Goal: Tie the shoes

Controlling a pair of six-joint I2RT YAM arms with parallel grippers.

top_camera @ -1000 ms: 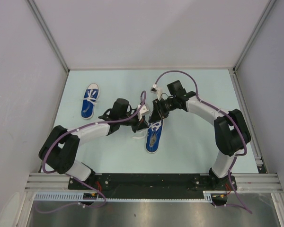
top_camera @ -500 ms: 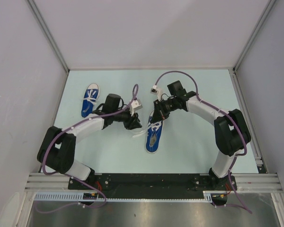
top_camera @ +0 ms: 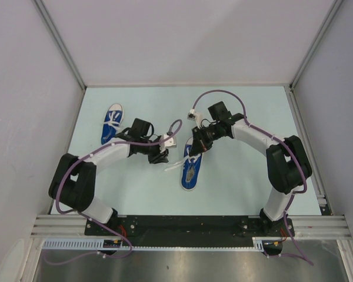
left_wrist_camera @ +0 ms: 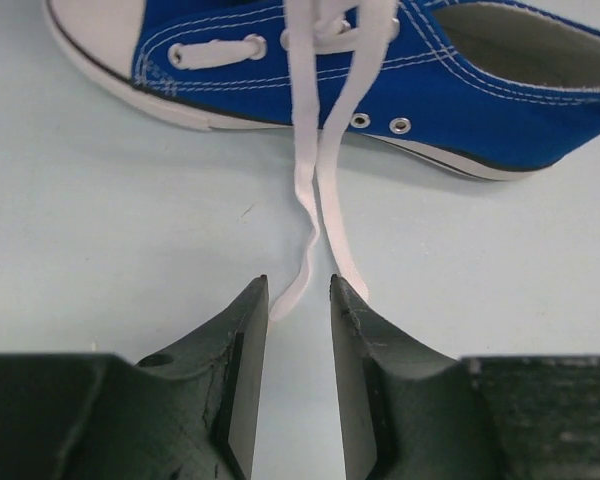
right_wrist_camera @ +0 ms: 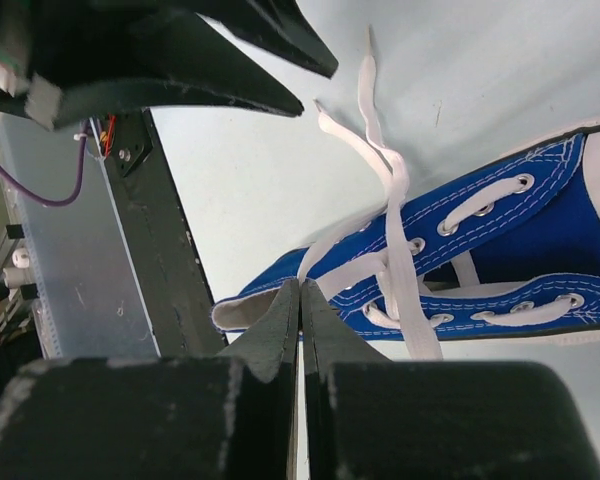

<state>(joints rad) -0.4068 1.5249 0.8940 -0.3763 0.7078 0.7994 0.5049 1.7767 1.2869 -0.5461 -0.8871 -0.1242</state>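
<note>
One blue shoe (top_camera: 189, 172) lies mid-table, toe pointing away, with its white laces (left_wrist_camera: 305, 180) trailing loose to the left. In the left wrist view my left gripper (left_wrist_camera: 298, 293) stands open low over the table, and two lace ends lie just ahead of its fingertips (left_wrist_camera: 256, 300), ungripped. My right gripper (right_wrist_camera: 300, 287) is shut on a lace strand (right_wrist_camera: 330, 243) that rises from the shoe's eyelets (right_wrist_camera: 450, 215); in the top view it (top_camera: 195, 148) hovers over the shoe's toe end. The second shoe (top_camera: 112, 124) rests at the far left, away from both grippers.
White walls with metal corner posts (top_camera: 62, 50) enclose the pale table. The arm bases sit on a black rail (top_camera: 188, 226) at the near edge. Purple cables (top_camera: 220, 94) loop above both wrists.
My left gripper has opened, dropped the lace and drawn back to the left. My right gripper has shut on a lace strand over the shoe.
</note>
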